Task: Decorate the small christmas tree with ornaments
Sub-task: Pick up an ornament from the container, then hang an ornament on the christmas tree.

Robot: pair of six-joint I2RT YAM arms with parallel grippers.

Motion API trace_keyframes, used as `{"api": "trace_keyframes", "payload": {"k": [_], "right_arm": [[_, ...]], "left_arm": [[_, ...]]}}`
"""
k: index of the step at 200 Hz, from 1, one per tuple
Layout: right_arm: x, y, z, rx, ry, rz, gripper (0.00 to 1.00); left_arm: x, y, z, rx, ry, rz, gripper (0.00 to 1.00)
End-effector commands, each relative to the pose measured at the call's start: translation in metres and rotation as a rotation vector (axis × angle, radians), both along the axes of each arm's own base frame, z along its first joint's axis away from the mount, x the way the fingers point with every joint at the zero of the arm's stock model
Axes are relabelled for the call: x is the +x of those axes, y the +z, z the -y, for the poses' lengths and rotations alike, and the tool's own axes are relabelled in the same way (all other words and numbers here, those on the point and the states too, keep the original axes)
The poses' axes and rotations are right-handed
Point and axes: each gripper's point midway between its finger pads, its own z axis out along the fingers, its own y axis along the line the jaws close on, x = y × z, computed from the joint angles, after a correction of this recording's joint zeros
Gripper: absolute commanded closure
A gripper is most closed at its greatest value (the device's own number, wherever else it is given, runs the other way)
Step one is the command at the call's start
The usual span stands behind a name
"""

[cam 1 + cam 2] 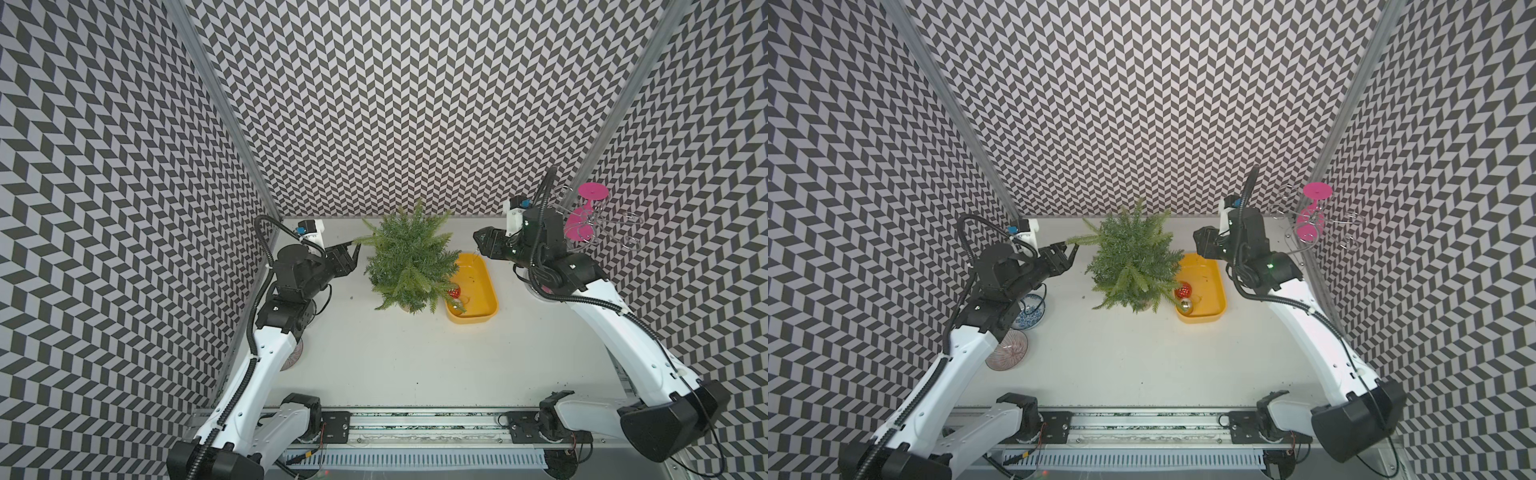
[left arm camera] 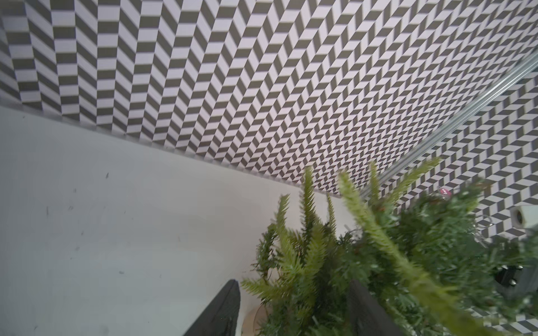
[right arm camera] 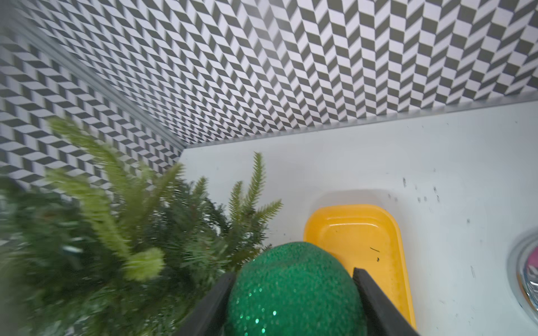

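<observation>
The small christmas tree [image 1: 409,259] [image 1: 1133,257] stands at the back middle of the table. My left gripper [image 1: 356,255] [image 2: 294,286] is at the tree's left side, jaws apart, with the tips of green branches [image 2: 308,261] between the fingers. My right gripper [image 3: 294,276] [image 1: 478,241] hovers over the far end of the yellow tray [image 1: 482,286] [image 3: 358,229], shut on the glittery green ornament [image 3: 294,291]. A red ornament [image 1: 1182,289] and a pale gold ornament [image 1: 1187,306] lie in the tray's near end, partly under branches.
A pink glass rack [image 1: 592,208] stands at the back right, behind the right arm. A blue patterned bowl [image 1: 1030,311] and a pink ribbed dish [image 1: 1007,353] sit under the left arm. Patterned walls close in the table on three sides.
</observation>
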Motion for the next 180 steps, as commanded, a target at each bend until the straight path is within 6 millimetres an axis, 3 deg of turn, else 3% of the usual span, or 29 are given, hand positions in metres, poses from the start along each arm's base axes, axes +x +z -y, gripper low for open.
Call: {"api": "trace_keyframes", "payload": {"k": [1, 32, 56, 108, 180], "right_arm": [[-0.013, 0.036, -0.012, 0.049, 0.093, 0.072, 0.42], [-0.024, 0.064, -0.023, 0.092, 0.175, 0.111, 0.42], [-0.033, 0.084, -0.032, 0.124, 0.234, 0.12, 0.42], [-0.045, 0.117, -0.051, 0.158, 0.301, 0.148, 0.42], [-0.051, 0.131, -0.081, 0.2, 0.379, 0.141, 0.42]], "left_arm": [[-0.009, 0.046, 0.01, 0.003, -0.079, 0.114, 0.4], [-0.018, 0.093, 0.028, 0.006, -0.192, 0.224, 0.41], [-0.025, 0.114, 0.049, 0.012, -0.292, 0.261, 0.44], [-0.042, 0.133, 0.105, 0.077, -0.448, 0.306, 0.48], [-0.062, 0.131, 0.159, 0.23, -0.474, 0.326, 0.53]]}}
